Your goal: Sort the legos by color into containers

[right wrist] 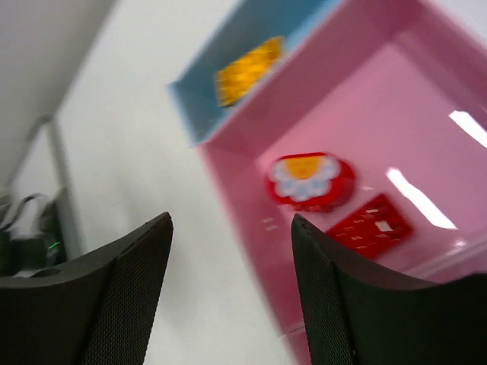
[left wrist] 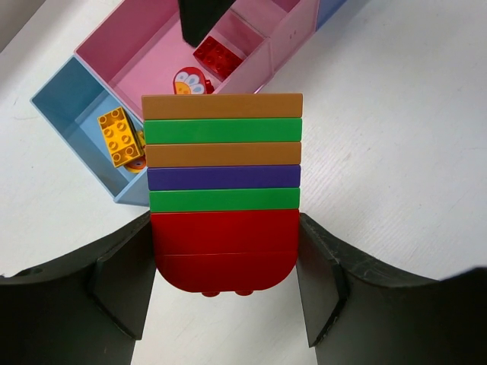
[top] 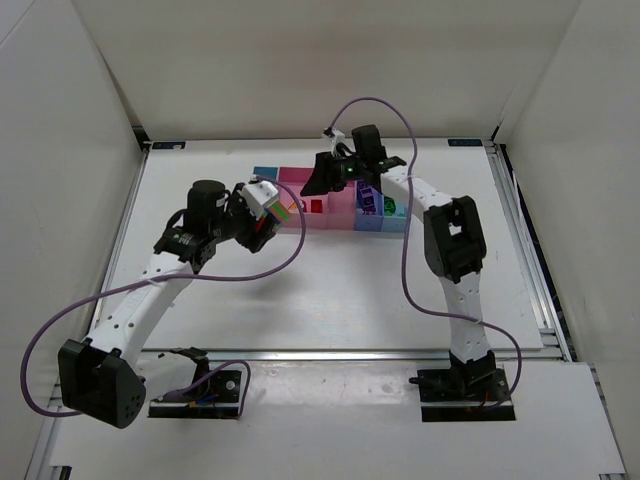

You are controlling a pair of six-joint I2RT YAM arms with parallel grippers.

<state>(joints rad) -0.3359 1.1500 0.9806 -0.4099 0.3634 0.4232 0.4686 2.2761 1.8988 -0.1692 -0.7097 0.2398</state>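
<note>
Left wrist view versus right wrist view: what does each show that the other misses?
Only the left wrist: a striped brick stack gripped in the left hand, red end nearest the camera. Only the right wrist: the right hand open, nothing between its fingers, the picture blurred. Both: the yellow brick in the light blue bin, and the red brick and red flower piece in the pink bin.

Your left arm (top: 140,300) reaches forward and inward from its base, the wrist turned toward the middle. Your left gripper (left wrist: 223,258) clamps both fingers on the red base of a brick stack (left wrist: 222,152). Your right arm (top: 455,245) bends at the elbow and stretches leftward. Your right gripper (right wrist: 228,228) points mostly sideways with its fingers parted.
</note>
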